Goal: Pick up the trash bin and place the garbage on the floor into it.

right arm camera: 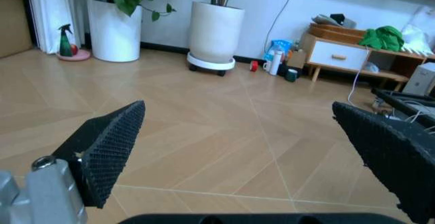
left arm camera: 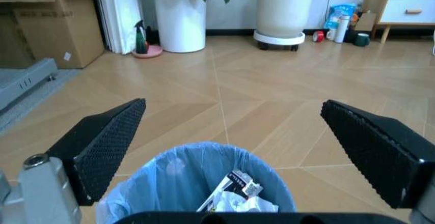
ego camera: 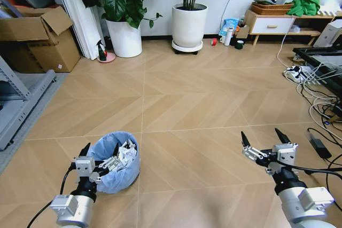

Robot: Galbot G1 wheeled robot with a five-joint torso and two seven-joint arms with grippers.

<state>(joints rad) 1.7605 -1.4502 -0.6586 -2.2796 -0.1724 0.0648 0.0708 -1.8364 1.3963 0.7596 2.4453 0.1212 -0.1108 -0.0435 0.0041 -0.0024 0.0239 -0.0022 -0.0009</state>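
The trash bin (ego camera: 118,170), small and round with a crinkly light blue bag, stands on the chevron wood floor (ego camera: 203,94) at the lower left. Garbage (ego camera: 122,155) lies inside it: crumpled white pieces and a dark printed wrapper (left arm camera: 239,184). My left gripper (ego camera: 100,150) is open, its fingers spread wide over the bin's near rim (left arm camera: 178,159) without closing on it. My right gripper (ego camera: 260,133) hangs open over bare floor at the lower right, holding nothing; in its wrist view the gripper (right arm camera: 238,106) has only floor between its fingers.
Two big white plant pots (ego camera: 125,37) (ego camera: 189,25) and a green spray bottle (ego camera: 101,50) stand at the back wall. A low cabinet (ego camera: 272,24) is at the back right. Cardboard boxes (ego camera: 37,38) and a grey rack (ego camera: 21,105) are left. Cables (ego camera: 315,94) sprawl right.
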